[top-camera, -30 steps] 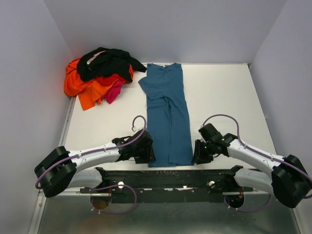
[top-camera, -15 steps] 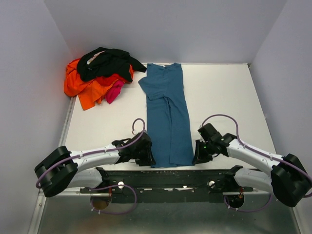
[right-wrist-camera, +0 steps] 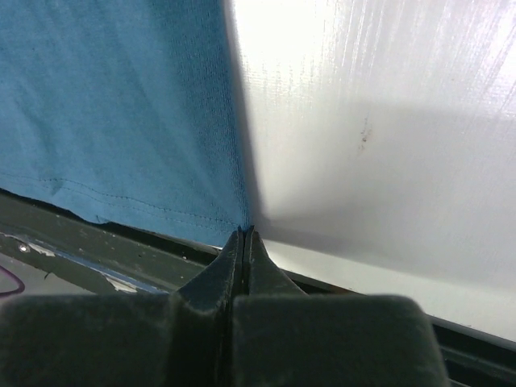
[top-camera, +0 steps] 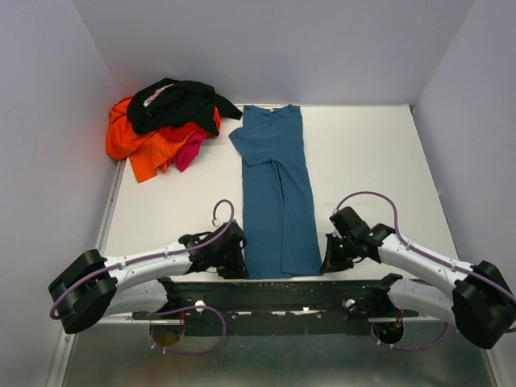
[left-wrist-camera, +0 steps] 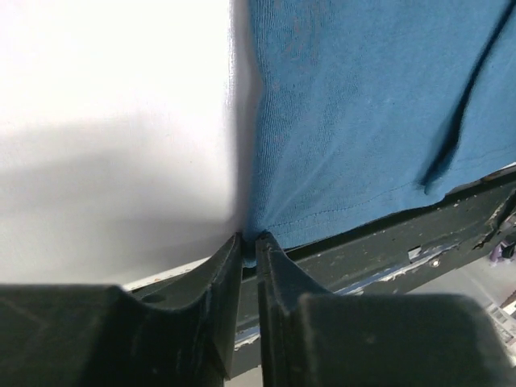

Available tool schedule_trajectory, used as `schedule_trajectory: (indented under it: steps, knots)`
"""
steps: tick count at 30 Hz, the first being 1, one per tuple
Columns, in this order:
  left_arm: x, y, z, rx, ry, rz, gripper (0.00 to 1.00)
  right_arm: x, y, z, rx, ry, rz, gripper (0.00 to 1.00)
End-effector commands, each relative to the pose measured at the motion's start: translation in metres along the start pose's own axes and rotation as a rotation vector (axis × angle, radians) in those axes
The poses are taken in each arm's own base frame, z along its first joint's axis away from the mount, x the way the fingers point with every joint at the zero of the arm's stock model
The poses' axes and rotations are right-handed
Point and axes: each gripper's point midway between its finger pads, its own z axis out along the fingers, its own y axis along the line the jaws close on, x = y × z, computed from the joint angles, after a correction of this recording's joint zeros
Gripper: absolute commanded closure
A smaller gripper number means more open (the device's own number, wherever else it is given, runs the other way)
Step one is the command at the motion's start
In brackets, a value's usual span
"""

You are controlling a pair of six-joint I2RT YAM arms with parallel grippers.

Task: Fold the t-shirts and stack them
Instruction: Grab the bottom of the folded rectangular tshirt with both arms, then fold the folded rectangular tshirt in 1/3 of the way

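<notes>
The teal-blue t-shirt (top-camera: 276,193) lies folded into a long narrow strip down the middle of the white table, collar at the far end. My left gripper (top-camera: 244,268) is closing on its near left hem corner (left-wrist-camera: 266,218). My right gripper (top-camera: 324,266) is shut on its near right hem corner (right-wrist-camera: 230,211). The hem hangs a little over the near table edge. The black t-shirt (top-camera: 179,103), orange t-shirt (top-camera: 145,145) and magenta-pink t-shirt (top-camera: 191,151) lie crumpled in one heap at the far left.
Grey walls close in the table on the left, back and right. The dark arm-mount rail (top-camera: 282,294) runs along the near table edge, under the shirt's hem (left-wrist-camera: 419,234).
Both grippers have drawn the near hem of the teal-blue shirt a little toward the near edge; the left arm has shifted slightly left and nearer. The heap has not moved.
</notes>
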Motion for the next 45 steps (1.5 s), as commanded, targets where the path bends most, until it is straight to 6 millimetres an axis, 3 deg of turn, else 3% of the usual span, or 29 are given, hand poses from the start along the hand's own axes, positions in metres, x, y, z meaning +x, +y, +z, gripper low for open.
schedule_trajectory:
  steps: [1, 7, 10, 14, 17, 22, 27, 31, 36, 39, 45]
  knots:
    - [0.003, 0.009, 0.002, -0.024, 0.000, -0.008, 0.74, 0.008, -0.003, 0.001, 0.004, 0.022, 0.009, 0.99]
    - [0.003, -0.004, 0.005, 0.047, 0.003, -0.031, 0.78, 0.008, 0.000, -0.001, -0.013, 0.015, 0.006, 0.99]
    - [0.004, -0.004, 0.001, 0.043, 0.003, -0.034, 1.00, 0.006, 0.002, -0.006, -0.018, 0.007, 0.004, 0.99]
    - [-0.002, -0.008, -0.016, 0.031, -0.024, -0.007, 1.00, -0.002, 0.009, -0.024, -0.024, -0.039, -0.005, 0.99]
    - [-0.017, -0.019, -0.032, 0.059, -0.076, 0.015, 1.00, -0.022, 0.016, -0.042, -0.007, -0.127, -0.025, 0.99]
    - [-0.065, -0.038, -0.049, 0.108, -0.165, 0.010, 1.00, -0.070, 0.036, -0.068, 0.018, -0.264, -0.076, 0.99]
    - [-0.133, -0.054, -0.056, 0.108, -0.299, 0.016, 1.00, -0.139, 0.056, -0.080, 0.014, -0.349, -0.075, 0.99]
    - [-0.197, -0.055, -0.053, 0.034, -0.409, 0.010, 1.00, -0.192, 0.055, -0.072, 0.055, -0.346, -0.049, 0.99]
    - [-0.262, -0.053, -0.040, -0.030, -0.479, -0.029, 1.00, -0.247, 0.060, -0.062, 0.046, -0.349, -0.020, 0.99]
    - [-0.289, -0.048, -0.034, -0.052, -0.515, -0.053, 1.00, -0.273, 0.060, -0.054, 0.053, -0.343, 0.005, 0.99]
    - [-0.322, -0.046, -0.020, -0.093, -0.532, -0.055, 1.00, -0.312, 0.057, -0.037, 0.046, -0.324, 0.038, 0.99]
